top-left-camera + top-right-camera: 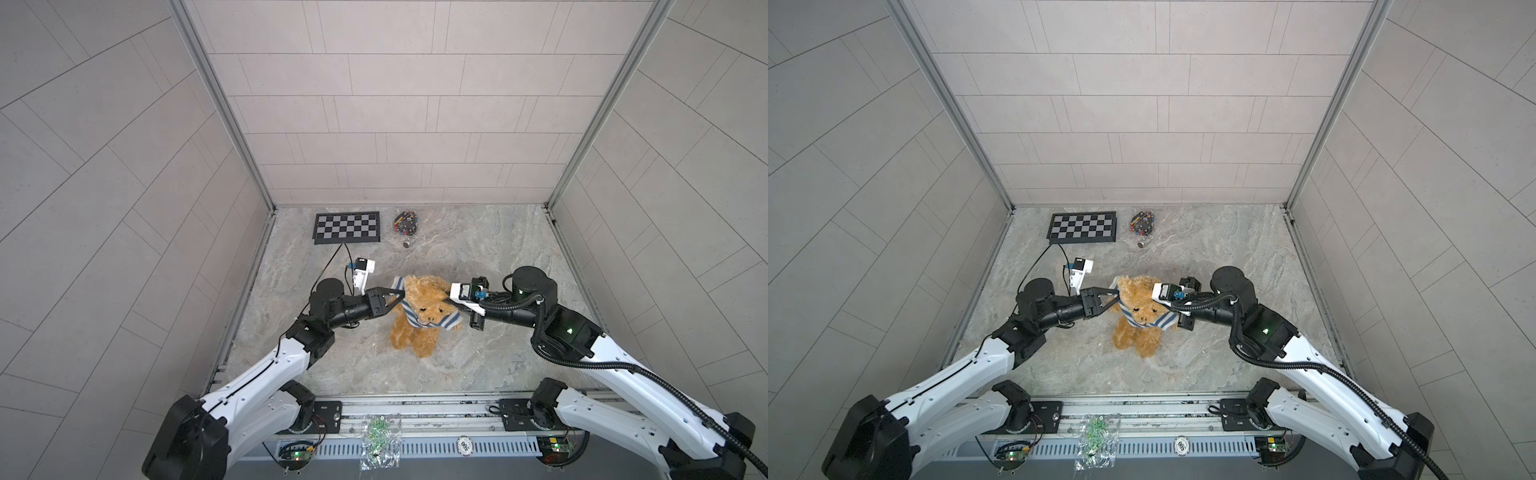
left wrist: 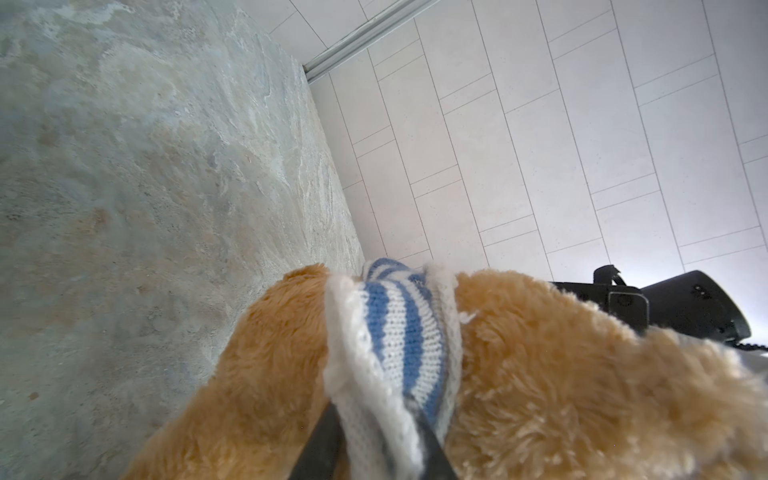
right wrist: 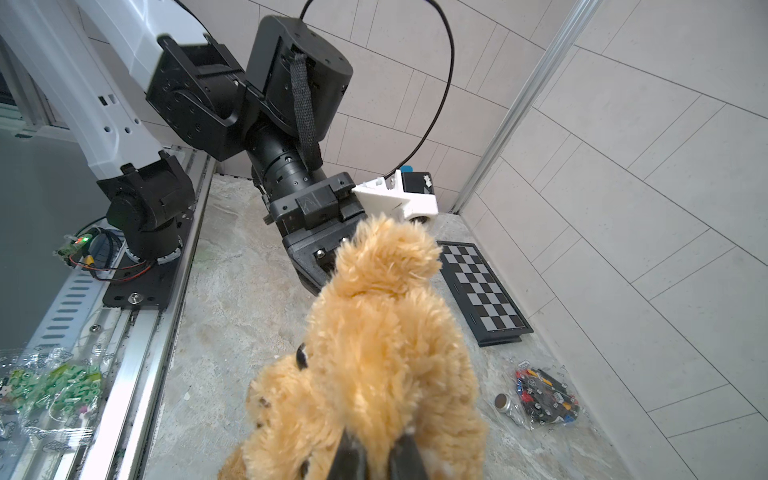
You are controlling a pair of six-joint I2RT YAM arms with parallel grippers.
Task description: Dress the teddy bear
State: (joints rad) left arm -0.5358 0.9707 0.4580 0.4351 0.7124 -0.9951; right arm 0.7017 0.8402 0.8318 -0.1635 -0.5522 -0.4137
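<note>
The teddy bear lies mid-table on the stone-patterned table, well apart from both side walls and the front rail, with bare surface all round it. The left gripper pinches the striped shirt looped about the bear's neck, and the right gripper is pressed together on fur at the opposite side. The chessboard and bag of parts sit near the back edge.

Overhead pair downward; wrist views close on teddy bear

Teddy bear fur hides the right gripper tips. Beyond the bear, the clear bag contents are too small to identify.
</note>
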